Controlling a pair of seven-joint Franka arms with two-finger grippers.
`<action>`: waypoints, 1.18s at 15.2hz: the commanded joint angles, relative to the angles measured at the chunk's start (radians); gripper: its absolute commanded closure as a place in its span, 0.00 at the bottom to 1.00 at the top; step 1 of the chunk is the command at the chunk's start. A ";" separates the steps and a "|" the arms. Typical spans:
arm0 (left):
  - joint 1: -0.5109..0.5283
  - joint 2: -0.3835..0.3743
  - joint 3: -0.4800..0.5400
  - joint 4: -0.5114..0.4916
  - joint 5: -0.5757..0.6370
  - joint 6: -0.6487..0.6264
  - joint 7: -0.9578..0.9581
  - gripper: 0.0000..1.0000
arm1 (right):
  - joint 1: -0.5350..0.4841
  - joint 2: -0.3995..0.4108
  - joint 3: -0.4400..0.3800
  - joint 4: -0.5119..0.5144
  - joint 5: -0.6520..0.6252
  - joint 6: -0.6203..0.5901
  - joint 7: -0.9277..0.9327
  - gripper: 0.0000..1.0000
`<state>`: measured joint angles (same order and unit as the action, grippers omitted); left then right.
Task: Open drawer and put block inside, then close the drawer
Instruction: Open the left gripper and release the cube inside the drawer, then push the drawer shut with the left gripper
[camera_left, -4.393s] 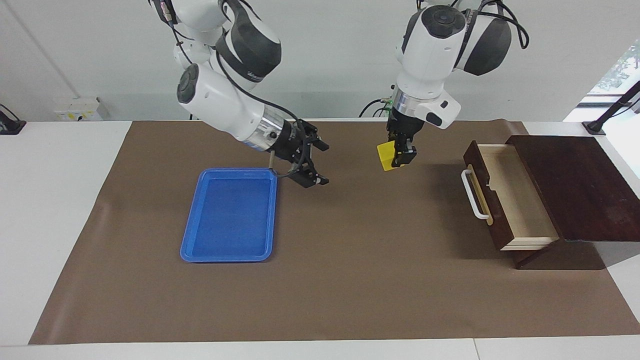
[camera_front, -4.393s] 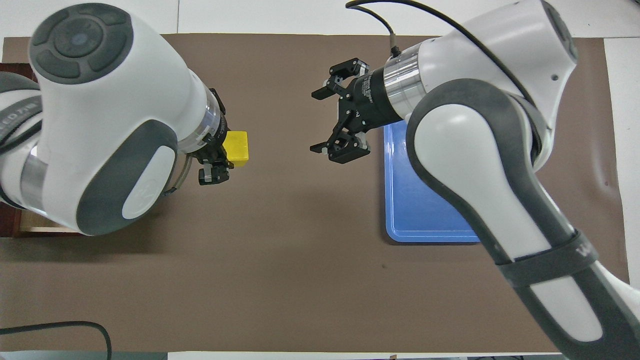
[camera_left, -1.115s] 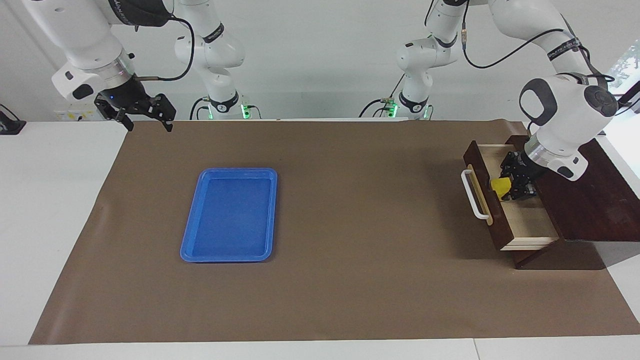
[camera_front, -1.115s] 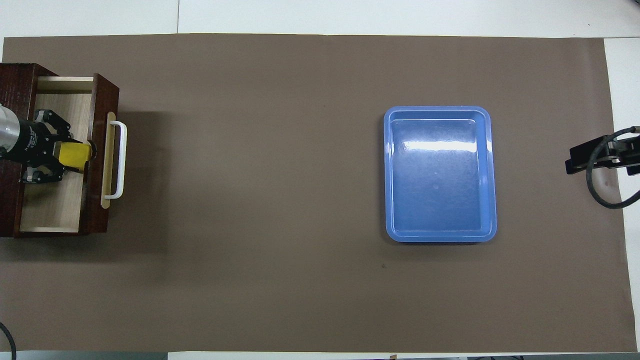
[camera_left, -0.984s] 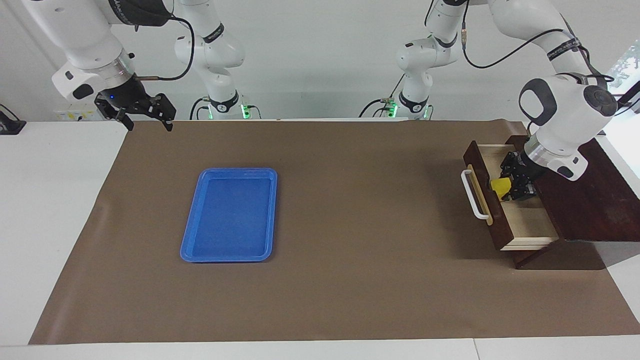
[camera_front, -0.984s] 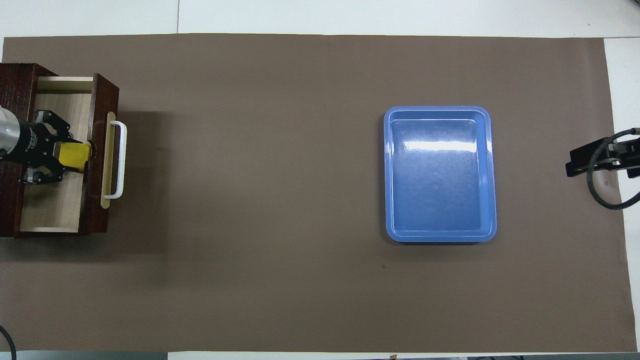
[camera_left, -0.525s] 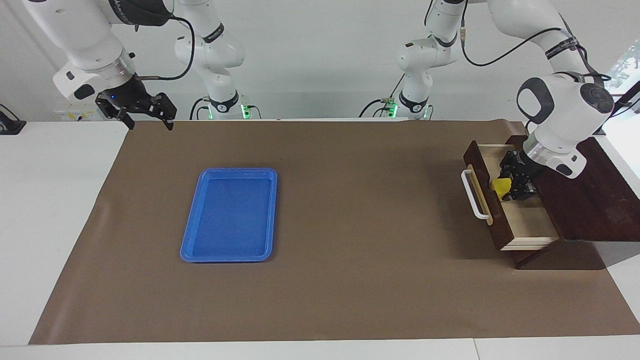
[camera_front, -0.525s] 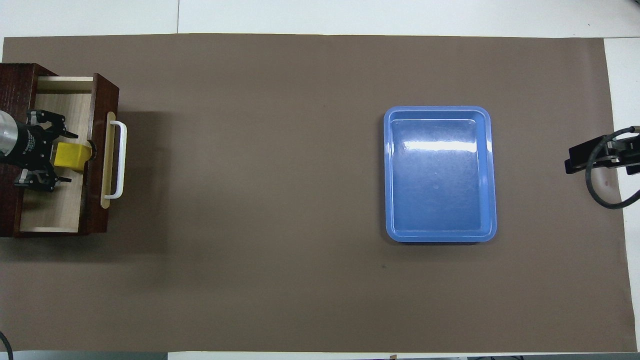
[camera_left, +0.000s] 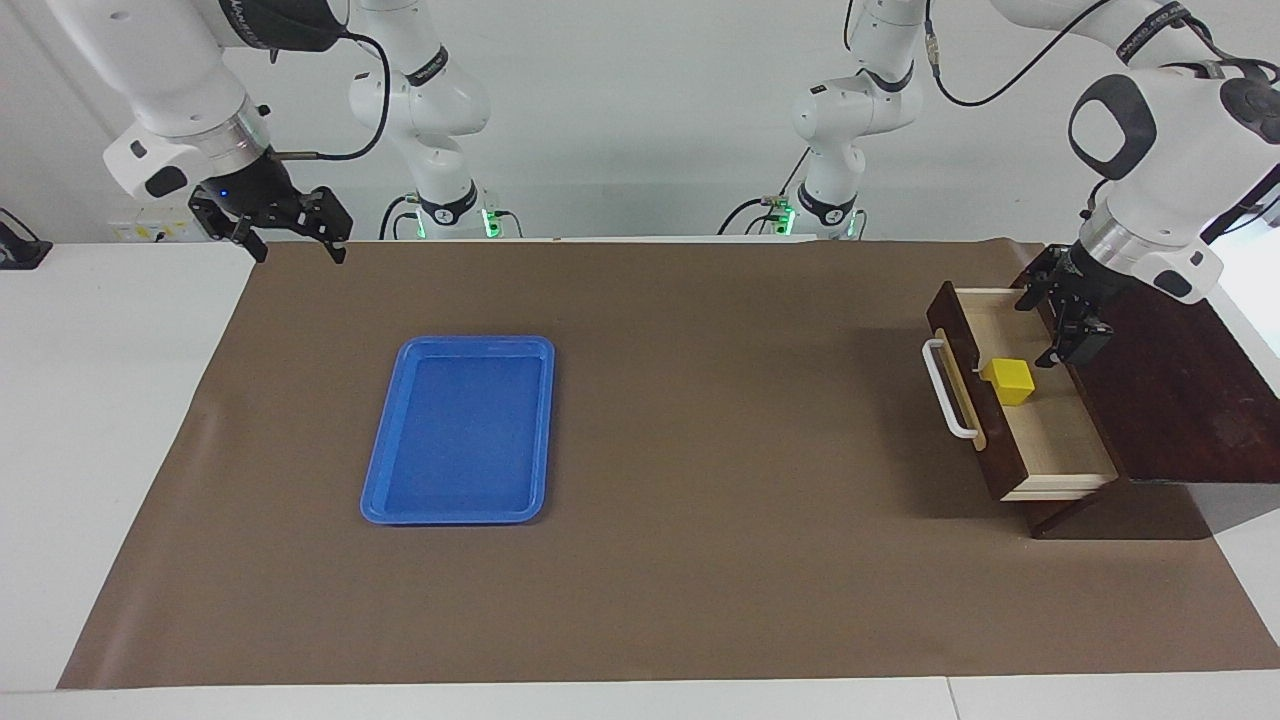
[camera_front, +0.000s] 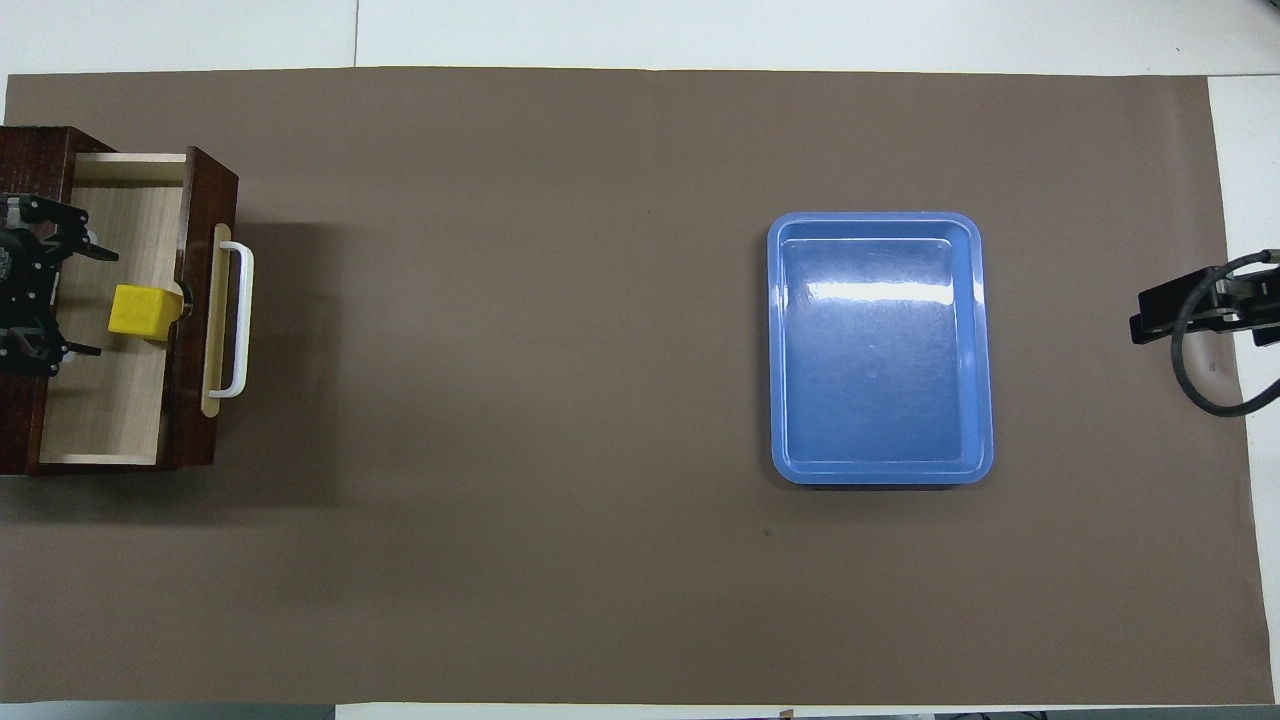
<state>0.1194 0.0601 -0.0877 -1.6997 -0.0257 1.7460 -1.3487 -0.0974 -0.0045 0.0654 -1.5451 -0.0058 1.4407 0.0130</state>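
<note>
The left gripper (camera_left: 1058, 318), cut off at the frame edge in the overhead view, hangs over the open drawer (camera_left: 1050, 430) with its fingers (camera_left: 1034, 290) spread wide and holding nothing. Half a second ago those fingers bracketed the block (camera_left: 1008, 381); now they have lifted clear of it. The block rests alone on the drawer's pale floor, just beside the front panel with the white handle (camera_left: 945, 390). The right gripper (camera_left: 291, 242) waits over the brown mat's (camera_left: 700, 560) edge at the right arm's end, fingers apart and empty; overhead, only a dark sliver of it shows. The blue tray (camera_left: 390, 445) sits unchanged on the mat.
</note>
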 joint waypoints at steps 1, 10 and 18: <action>-0.099 -0.020 0.003 -0.050 0.018 -0.008 -0.050 0.00 | 0.005 -0.018 -0.002 -0.024 -0.003 0.007 0.010 0.00; -0.167 -0.012 0.003 -0.230 0.098 0.180 -0.159 0.00 | 0.015 -0.015 -0.002 -0.016 -0.022 0.009 0.008 0.00; -0.035 0.004 0.005 -0.258 0.134 0.303 -0.063 0.00 | 0.010 -0.015 -0.002 -0.015 -0.020 0.009 0.012 0.00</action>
<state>0.0381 0.0668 -0.0819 -1.9434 0.0808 2.0094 -1.4531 -0.0856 -0.0056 0.0647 -1.5466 -0.0196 1.4407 0.0130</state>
